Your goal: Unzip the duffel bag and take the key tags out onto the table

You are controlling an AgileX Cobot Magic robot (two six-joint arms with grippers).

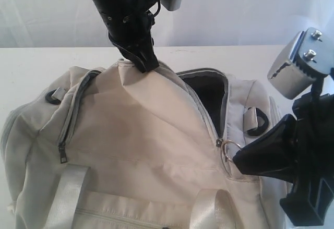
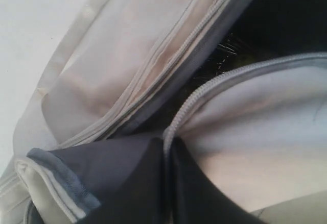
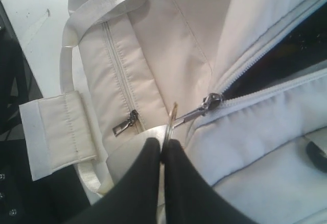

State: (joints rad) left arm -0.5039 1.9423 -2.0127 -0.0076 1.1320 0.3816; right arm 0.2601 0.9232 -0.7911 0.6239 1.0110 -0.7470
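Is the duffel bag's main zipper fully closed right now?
No, the duffel bag's zipper stands parted beyond its slider, exposing dark lining.

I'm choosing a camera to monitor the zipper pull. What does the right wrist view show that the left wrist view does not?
Only the right wrist view: the right tool shut on the pull ring of the main zipper's slider, a pocket zipper pull and the handle wrap. Only the left wrist view: the left tool pinching the duffel bag at its zippered flap edge, and a grey-bound inner seam. Both: the cream bag, its opened grey zipper, dark lining, white table. Neither shows key tags.
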